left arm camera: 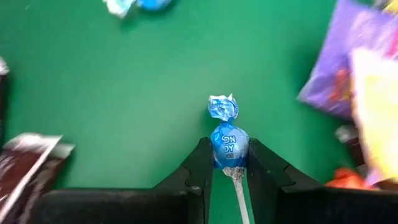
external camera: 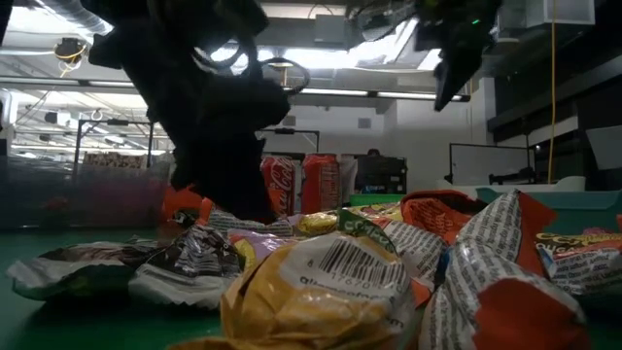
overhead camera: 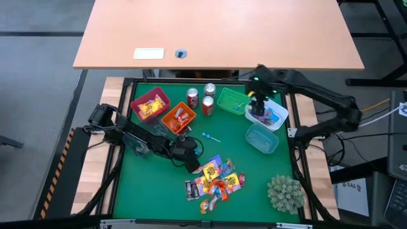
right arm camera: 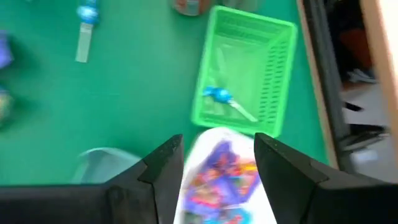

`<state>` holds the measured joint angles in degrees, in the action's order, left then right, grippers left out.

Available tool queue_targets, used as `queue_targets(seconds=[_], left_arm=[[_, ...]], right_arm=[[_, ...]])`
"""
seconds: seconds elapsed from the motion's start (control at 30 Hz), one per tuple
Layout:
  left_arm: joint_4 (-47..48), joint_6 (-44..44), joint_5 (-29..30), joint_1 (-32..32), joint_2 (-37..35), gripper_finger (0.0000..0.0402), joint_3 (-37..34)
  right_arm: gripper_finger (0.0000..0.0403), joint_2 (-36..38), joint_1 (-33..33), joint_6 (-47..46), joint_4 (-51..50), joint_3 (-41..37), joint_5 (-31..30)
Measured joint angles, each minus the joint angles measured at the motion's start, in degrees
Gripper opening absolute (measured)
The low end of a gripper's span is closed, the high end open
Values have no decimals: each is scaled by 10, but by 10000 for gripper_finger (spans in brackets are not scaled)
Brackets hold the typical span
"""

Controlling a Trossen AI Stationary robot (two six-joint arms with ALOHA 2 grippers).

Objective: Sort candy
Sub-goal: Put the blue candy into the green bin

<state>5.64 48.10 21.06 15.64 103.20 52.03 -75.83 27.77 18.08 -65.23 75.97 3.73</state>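
Sorting is mid-cycle. Left claw point(left arm camera: 230, 171) sits at the far edge of the candy pile point(overhead camera: 216, 181) and is clenched on a blue lollipop point(left arm camera: 229, 144), its head between the fingers and the stick running back between them. Right claw point(right arm camera: 217, 162) hovers released and empty above the white tub point(overhead camera: 272, 122) at the table's far right, which holds mixed wrappers.

Judgement: the pick is made; the next move calls for a lift and a carry to the green basket point(right arm camera: 249, 68), where another blue lollipop point(right arm camera: 217, 94) already lies (a third lies loose on the mat point(overhead camera: 210, 137)).

Route notes: three soda cans point(overhead camera: 201, 97) and the orange bin point(overhead camera: 179, 117) stand between the pile and the basket, so clearance in height looks necessary. The right arm occupies space just beside the basket; a clash is possible. Open mat lies mid-table, around the clear tub point(overhead camera: 262, 138). The red bin point(overhead camera: 150, 105) is well clear of the route.
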Motion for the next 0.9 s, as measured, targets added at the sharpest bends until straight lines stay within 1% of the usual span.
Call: queue_targets(seconds=[0.1, 0.23, 0.37, 0.47, 0.6, 0.67, 0.77, 0.9], left_arm=[[-42, 0, 4, -1, 0, 55, 0], [-119, -3, 7, -11, 0, 55, 0], [-225, -28, 16, -31, 0, 55, 0], [-318, -76, 35, -47, 0, 55, 0], [-458, -163, 56, -73, 0, 55, 0], [-523, -204, 56, -85, 0, 55, 0], [-592, -256, 52, -101, 0, 55, 0], [-637, -293, 51, -116, 0, 55, 0]], right_arm=[[195, 67, 0, -33, 14, -54, 30], [195, 153, 0, -114, 61, -138, 66], [195, 222, 0, -180, 146, -222, 129], [195, 255, 0, -225, 228, -282, 193], [195, 267, -1, -293, 354, -348, 273], [195, 264, -1, -325, 421, -375, 292], [195, 252, -11, -365, 542, -409, 293], [195, 226, -54, -388, 672, -429, 269]])
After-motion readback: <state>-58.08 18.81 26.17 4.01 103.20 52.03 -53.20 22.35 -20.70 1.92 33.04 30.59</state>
